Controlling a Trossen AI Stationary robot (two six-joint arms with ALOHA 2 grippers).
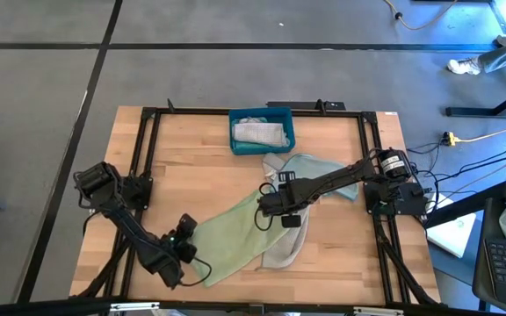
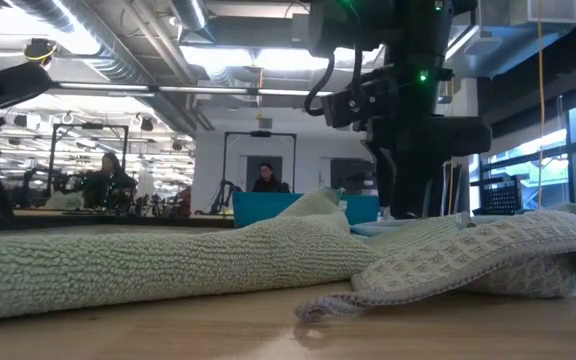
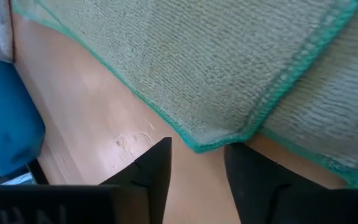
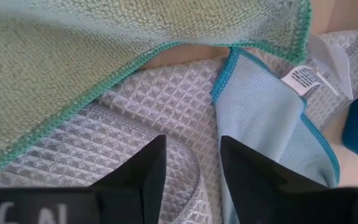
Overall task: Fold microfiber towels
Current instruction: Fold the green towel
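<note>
A pale green towel (image 1: 235, 233) lies spread slantwise on the wooden table, its far right part over a grey waffle towel (image 1: 286, 250). A pale blue towel (image 1: 310, 167) lies beside them, toward the bin. My left gripper (image 1: 191, 254) is open at the green towel's far left corner (image 3: 211, 144), which lies just ahead of its fingertips. My right gripper (image 1: 269, 211) is open and points down beside the green towel's far right corner (image 4: 291, 31). Its fingers stand over the grey waffle towel (image 4: 154, 106) and the blue towel's hemmed edge (image 4: 225, 81). My left gripper (image 3: 197, 144) has the green towel's corner right at the gap between its open fingertips; whether they touch it I cannot tell. My right gripper (image 4: 192, 138) stands with its fingertips low over the grey and blue cloths; whether they touch I cannot tell.
A teal-blue bin (image 1: 286, 118) at the table's far middle holds a folded grey towel (image 1: 260, 133). A black frame (image 1: 148, 158) runs along the table's sides. The blue towel carries a white tag (image 4: 303, 78). Bare wood lies at the far left.
</note>
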